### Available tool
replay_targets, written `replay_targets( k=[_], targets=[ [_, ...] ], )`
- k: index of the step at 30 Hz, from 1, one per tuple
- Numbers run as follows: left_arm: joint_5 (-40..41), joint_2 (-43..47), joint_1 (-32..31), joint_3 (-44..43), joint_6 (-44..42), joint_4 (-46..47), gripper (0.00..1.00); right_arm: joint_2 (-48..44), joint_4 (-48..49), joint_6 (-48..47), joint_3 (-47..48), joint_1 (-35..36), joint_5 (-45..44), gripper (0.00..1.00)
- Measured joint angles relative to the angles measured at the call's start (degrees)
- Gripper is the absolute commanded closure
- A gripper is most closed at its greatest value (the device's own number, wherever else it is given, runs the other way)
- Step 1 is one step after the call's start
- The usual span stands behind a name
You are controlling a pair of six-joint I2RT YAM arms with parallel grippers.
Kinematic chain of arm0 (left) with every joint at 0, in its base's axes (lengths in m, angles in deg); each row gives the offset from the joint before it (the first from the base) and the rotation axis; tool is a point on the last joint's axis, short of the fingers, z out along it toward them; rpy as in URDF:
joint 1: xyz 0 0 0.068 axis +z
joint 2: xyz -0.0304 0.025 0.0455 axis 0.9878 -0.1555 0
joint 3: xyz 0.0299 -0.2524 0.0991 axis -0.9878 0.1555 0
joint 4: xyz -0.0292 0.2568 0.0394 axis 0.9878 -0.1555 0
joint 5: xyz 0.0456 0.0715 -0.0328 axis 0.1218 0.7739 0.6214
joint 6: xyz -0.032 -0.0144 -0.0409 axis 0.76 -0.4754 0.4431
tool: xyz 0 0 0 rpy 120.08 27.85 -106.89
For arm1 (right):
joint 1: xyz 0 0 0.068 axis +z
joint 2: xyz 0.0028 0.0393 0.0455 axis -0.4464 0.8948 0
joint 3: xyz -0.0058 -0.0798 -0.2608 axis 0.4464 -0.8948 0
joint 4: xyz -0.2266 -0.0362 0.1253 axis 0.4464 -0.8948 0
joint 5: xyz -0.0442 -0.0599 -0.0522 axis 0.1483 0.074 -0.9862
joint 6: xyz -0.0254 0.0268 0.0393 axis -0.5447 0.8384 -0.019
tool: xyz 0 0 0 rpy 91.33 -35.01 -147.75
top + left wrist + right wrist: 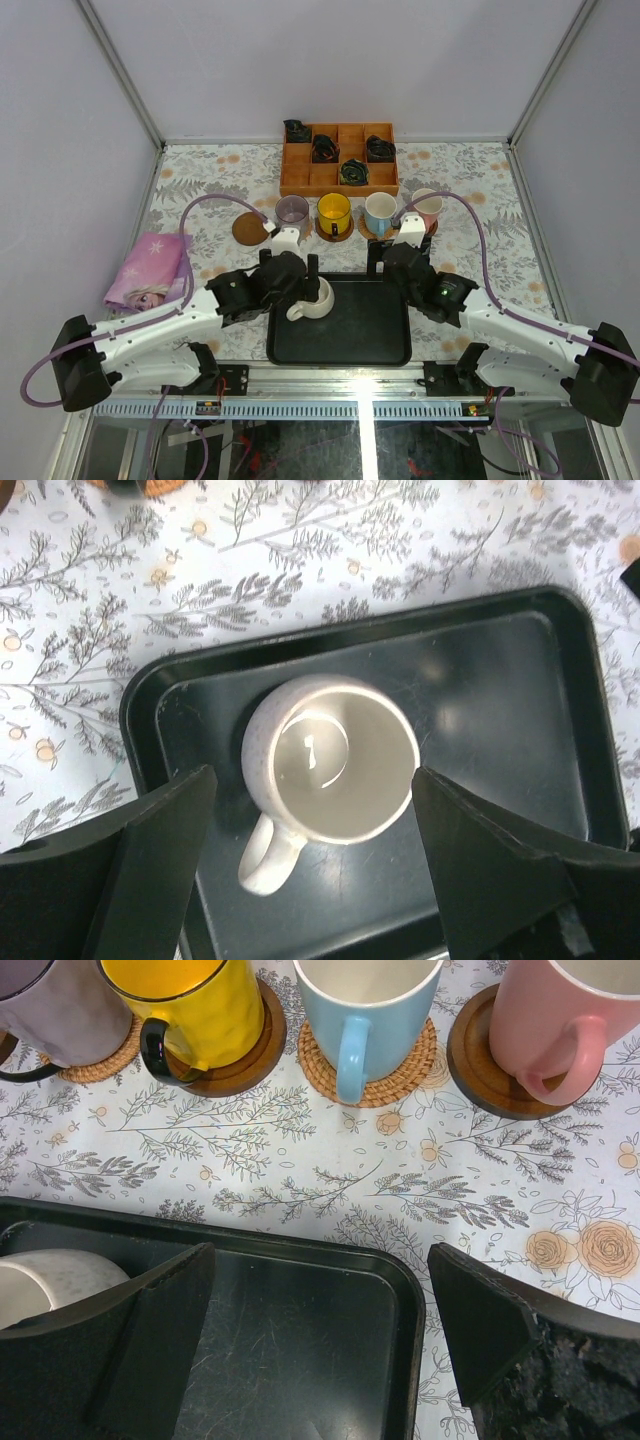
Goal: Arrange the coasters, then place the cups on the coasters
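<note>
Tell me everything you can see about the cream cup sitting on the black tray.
The cream cup is a small, faintly speckled mug, ceramic by its look, with a glossy inside and one loop handle. It stands upright and empty near the far left corner of the black tray, handle pointing toward the tray's near edge. Only the tray clearly touches it. The left pincer hangs over it, open, one finger on each side.

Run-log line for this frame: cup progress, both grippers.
on coasters: purple cup, yellow cup, blue cup, pink cup | one bare coaster | white cup in tray | left gripper open astride white cup | right gripper open
</note>
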Motion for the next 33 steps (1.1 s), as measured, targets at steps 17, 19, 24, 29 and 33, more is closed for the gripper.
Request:
replay_targets(
  k=[17, 19, 24, 29, 33],
  targets=[
    [-7.48, -1.51, 0.0, 2.49, -1.05, -6.62, 0.26, -1.86, -0.31, 2.21, -0.7, -0.02, 1.44, 0.06],
    [-8.15, -1.27, 0.0, 2.67, -1.07, -6.62, 0.25, -1.86, -0.37, 2.4, -0.76, -0.02, 1.44, 0.06],
    [-9.16, -0.04, 0.0, 3.15, -1.25, -6.78, 0.24, -1.66, -0.35, 2.64, -0.76, -0.02, 1.51, 0.06],
    [-9.14, 4.81, 0.0, 3.32, -1.46, -6.99, 0.23, 0.13, -0.33, 2.95, -0.76, -0.02, 1.95, 0.06],
    [-9.66, 9.05, 0.0, 3.32, -1.79, -6.99, 0.23, 0.68, -0.33, 3.06, -0.76, -0.02, 2.54, 0.06]
  ],
)
